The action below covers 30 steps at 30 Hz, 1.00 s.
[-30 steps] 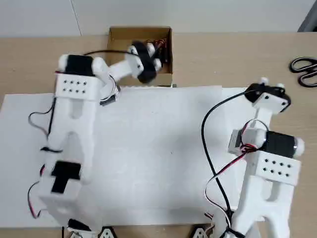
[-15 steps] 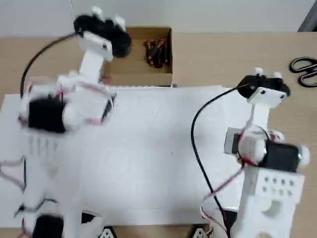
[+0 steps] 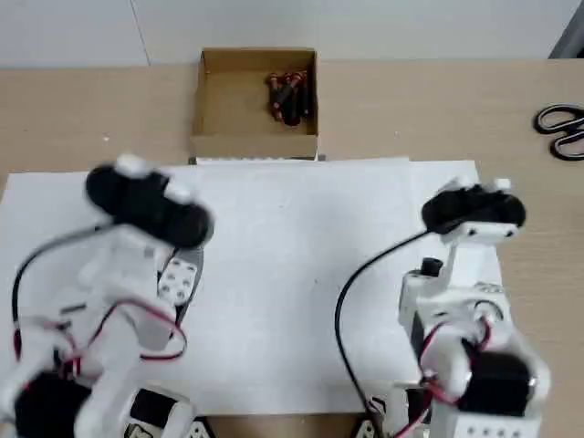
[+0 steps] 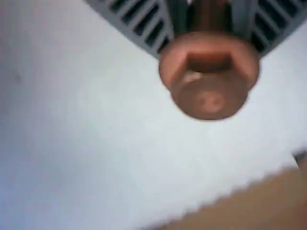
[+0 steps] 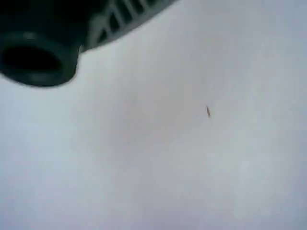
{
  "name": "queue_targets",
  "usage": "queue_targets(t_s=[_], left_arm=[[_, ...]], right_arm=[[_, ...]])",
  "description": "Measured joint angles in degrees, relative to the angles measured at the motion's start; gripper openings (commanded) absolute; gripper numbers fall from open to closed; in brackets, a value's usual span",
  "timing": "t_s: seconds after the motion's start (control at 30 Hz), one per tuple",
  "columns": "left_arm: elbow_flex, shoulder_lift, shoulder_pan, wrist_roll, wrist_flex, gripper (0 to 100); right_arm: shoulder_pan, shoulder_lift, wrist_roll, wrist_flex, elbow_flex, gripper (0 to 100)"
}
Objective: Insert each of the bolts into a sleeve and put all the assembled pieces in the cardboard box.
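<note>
The worktop (image 3: 411, 100) carries a white sheet (image 3: 301, 274). Beyond the sheet's far edge, the cardboard box (image 3: 208, 100) already holds a small heap of assembled pieces (image 3: 287, 96). One pair looks left to join and box. Over the sheet, the left hand (image 4: 211, 12) grips a bolt (image 4: 208, 81) and the right hand (image 3: 470, 210) grips a black sleeve (image 5: 36, 60).

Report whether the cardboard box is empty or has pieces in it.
Not empty: the brown cardboard box holds a cluster of red-and-black assembled pieces beside one wall.
</note>
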Motion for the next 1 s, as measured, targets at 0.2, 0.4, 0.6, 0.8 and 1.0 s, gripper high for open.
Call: queue_targets(t_s=[0.2, 0.4, 0.6, 0.8, 1.0], left_arm=[[20.31, -19.34, -4.57, 3.78, -15.65, 1], [31.65, -33.14, -6.59, 11.08, -19.43, 1], [33.23, -34.02, -6.68, 19.87, -19.87, 1], [38.33, -33.93, -1.93, 26.02, -20.04, 1], [43.69, -33.85, 4.92, 33.49, -29.19, 1]], right_arm=[[-5.36, -15.12, 0.00, -9.67, 13.36, 0.3], [-13.19, -28.22, 0.00, -13.36, 25.76, 0.3], [-19.43, -30.59, 0.00, -20.48, 32.44, 0.3], [-26.11, -30.51, 0.00, -28.75, 38.42, 0.3], [-35.52, -30.51, 0.00, -33.58, 41.93, 0.3]])
